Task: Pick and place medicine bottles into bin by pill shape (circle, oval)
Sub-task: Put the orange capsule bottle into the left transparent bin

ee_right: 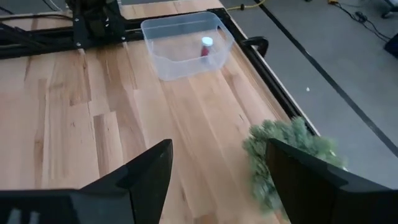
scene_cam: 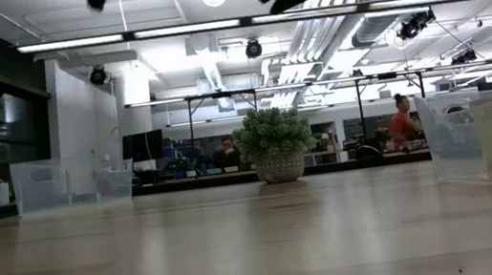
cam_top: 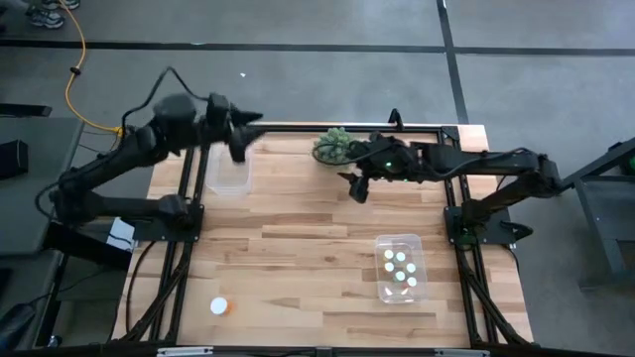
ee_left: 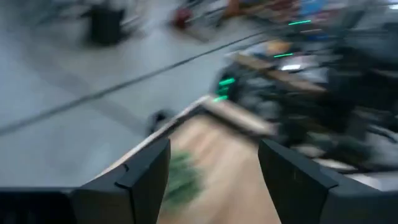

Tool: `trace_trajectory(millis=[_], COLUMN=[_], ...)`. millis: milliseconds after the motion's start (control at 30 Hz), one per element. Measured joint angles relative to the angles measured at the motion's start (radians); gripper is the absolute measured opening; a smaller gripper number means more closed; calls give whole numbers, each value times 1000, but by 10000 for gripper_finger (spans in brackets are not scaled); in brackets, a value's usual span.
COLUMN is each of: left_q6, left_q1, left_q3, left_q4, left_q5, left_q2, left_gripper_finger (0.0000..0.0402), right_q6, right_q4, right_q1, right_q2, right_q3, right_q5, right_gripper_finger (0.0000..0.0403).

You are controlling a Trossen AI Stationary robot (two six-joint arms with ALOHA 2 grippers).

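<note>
One medicine bottle (cam_top: 219, 306) with a white cap and orange body lies on the table near the front left. Several white-capped bottles (cam_top: 400, 266) stand in the clear bin (cam_top: 381, 290) at the right front. Another bottle (ee_right: 206, 46) stands in the clear bin (ee_right: 163, 64) at the far left, which also shows in the high view (cam_top: 228, 178). My left gripper (cam_top: 239, 151) is open and empty, in the air over that far-left bin's far edge. My right gripper (cam_top: 355, 190) is open and empty, in the air beside the plant.
A spiky green plant ball (cam_top: 337, 147) in a pot stands at the middle of the table's far edge, close to my right gripper; it also shows in the right wrist view (ee_right: 292, 155). Black frame rails (cam_top: 189, 218) run along both table sides. Bare wood lies between the bins.
</note>
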Motion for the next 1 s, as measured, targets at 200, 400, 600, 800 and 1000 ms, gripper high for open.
trace_trajectory(millis=[200, 400, 600, 800, 1000], left_q6=[32, 42, 98, 134, 128], left_q1=[-357, -545, -602, -613, -612], left_q3=[-181, -375, -423, -423, -423], left_q4=[451, 691, 690, 692, 688], left_q5=[-77, -215, -236, -236, -236], left_q2=[-33, -31, -31, -31, -31], left_gripper_finger=[234, 234, 234, 234, 234], right_q6=[101, 239, 185, 160, 160], right_q4=[104, 491, 710, 717, 717], right_q1=[19, 96, 140, 141, 141], right_q2=[-136, -299, -348, -350, -350], right_q3=[-135, -396, -517, -526, -526], right_q5=[-41, -63, -33, -33, -33], right_gripper_finger=[252, 252, 252, 252, 252])
